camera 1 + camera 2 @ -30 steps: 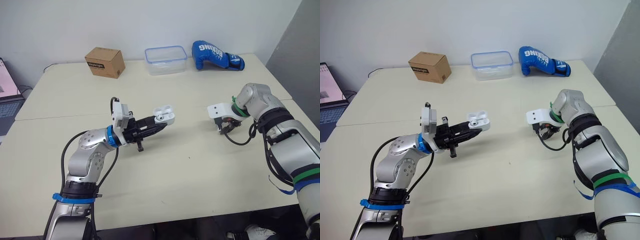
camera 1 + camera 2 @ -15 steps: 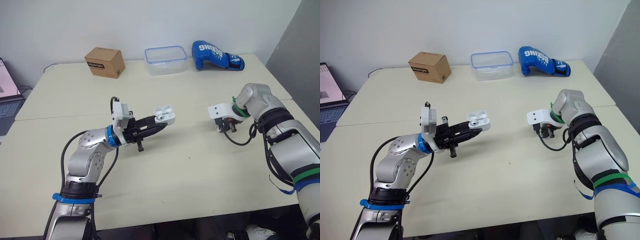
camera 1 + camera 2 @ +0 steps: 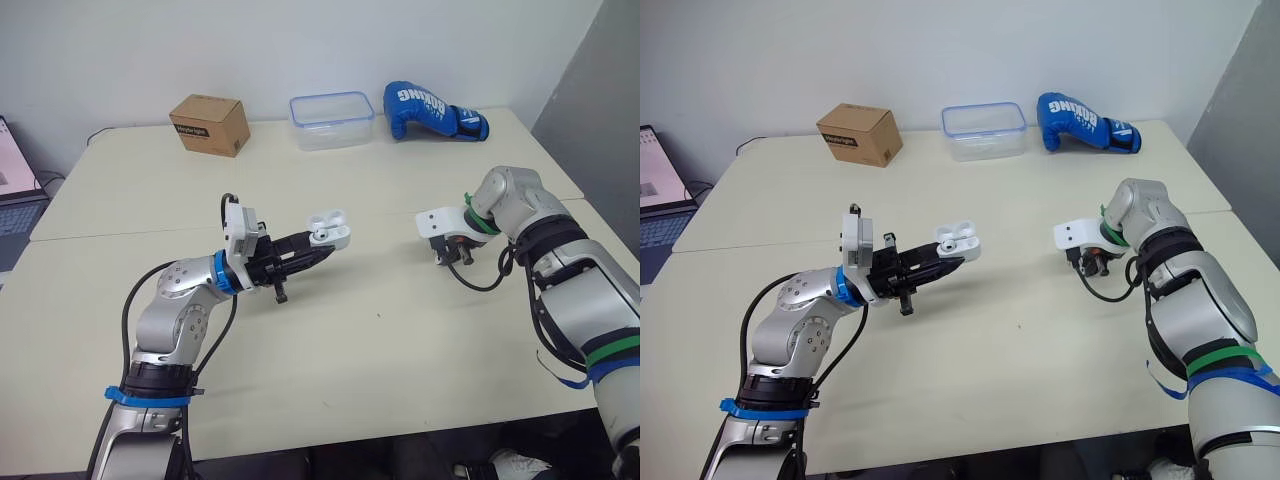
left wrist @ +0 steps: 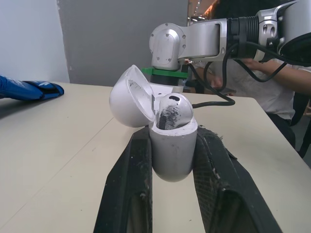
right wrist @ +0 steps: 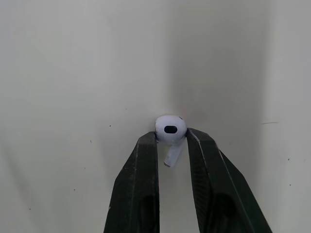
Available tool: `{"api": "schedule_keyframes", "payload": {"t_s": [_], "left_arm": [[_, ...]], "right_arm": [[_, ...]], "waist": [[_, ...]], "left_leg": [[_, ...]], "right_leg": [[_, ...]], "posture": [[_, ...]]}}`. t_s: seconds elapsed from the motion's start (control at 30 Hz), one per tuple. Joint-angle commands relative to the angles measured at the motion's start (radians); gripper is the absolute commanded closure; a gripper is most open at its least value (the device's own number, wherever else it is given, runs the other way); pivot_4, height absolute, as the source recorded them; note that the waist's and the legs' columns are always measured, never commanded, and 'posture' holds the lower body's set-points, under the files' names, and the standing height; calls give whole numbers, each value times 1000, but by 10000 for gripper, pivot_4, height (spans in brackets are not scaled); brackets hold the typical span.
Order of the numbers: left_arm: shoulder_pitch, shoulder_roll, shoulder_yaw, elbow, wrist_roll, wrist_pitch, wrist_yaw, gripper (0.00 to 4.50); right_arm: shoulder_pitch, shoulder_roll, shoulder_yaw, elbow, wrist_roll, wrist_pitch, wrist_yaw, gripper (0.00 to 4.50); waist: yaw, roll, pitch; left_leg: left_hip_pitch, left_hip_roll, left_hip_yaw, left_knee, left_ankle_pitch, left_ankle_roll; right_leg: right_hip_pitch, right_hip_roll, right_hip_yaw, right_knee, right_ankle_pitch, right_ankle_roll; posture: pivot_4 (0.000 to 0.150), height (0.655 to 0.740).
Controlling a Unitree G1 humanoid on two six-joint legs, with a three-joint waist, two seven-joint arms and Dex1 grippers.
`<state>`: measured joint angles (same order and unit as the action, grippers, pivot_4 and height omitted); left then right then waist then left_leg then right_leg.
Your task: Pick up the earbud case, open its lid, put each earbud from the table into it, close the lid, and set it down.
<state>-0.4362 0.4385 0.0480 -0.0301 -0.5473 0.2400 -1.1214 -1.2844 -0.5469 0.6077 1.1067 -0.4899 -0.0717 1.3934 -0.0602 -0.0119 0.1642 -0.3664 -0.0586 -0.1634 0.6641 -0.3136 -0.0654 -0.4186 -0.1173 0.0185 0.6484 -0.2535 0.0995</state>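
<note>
My left gripper (image 3: 318,243) is shut on the white earbud case (image 3: 328,231) and holds it above the middle of the table. In the left wrist view the case (image 4: 172,145) sits between the two fingers with its lid (image 4: 130,97) swung open, and one earbud (image 4: 171,112) is seated inside. My right gripper (image 3: 455,256) points down at the table on the right. In the right wrist view its fingers are shut on the second white earbud (image 5: 170,131), at or just above the tabletop.
A cardboard box (image 3: 210,124), a clear plastic container (image 3: 332,120) and a blue boxing glove (image 3: 432,110) line the far edge. A laptop (image 3: 15,190) sits off the table's left side. A person (image 4: 265,73) stands behind my right arm.
The right gripper has closed on the earbud. The left arm and the open case have stayed still.
</note>
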Motion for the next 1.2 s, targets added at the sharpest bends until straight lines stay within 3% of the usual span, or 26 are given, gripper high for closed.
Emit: {"api": "schedule_keyframes", "payload": {"t_s": [0.03,0.23,0.43,0.6,0.67,0.9,1.2], "left_arm": [[-8,7,11,-27,-12,-8,6,37543],[-6,7,9,-28,-12,-7,6,37543],[-14,4,4,-16,-10,-14,-2,37543],[-29,-6,-7,3,-4,-20,-10,37543],[-34,-8,-10,8,-4,-21,-10,37543],[-55,-21,-25,32,-1,-30,-17,37543],[-52,-18,-22,26,-1,-31,-17,37543]], "right_arm": [[-17,-3,-22,-22,-2,-2,7,40409],[5,-37,-41,-124,29,45,106,40409],[202,-204,-14,-655,167,359,221,40409],[311,-304,1,-942,221,622,221,40409],[334,-313,-4,-996,209,706,218,40409],[400,-378,6,-1130,204,710,204,40409],[457,-367,43,-1076,147,626,142,40409]], "waist": [[0,0,0],[0,0,0],[8,0,0],[7,0,0],[6,0,0],[14,0,0],[18,-1,-1]], "left_leg": [[0,0,0,0,0,0],[0,0,0,0,0,0],[-2,0,-2,1,0,0],[-3,0,-1,2,0,0],[-2,0,0,2,0,0],[-3,-1,0,2,0,0],[-2,-1,0,2,0,0]], "right_leg": [[0,0,0,0,0,0],[0,0,0,0,0,0],[0,0,-1,-1,0,0],[-1,-1,-1,1,0,0],[-1,0,-1,1,0,0],[-1,-1,-1,0,0,0],[0,-1,-1,0,0,0]], "posture": [[1500,7307],[1500,7307],[1500,7307],[1500,7307],[1500,7307],[1500,7307],[1500,7307]]}}
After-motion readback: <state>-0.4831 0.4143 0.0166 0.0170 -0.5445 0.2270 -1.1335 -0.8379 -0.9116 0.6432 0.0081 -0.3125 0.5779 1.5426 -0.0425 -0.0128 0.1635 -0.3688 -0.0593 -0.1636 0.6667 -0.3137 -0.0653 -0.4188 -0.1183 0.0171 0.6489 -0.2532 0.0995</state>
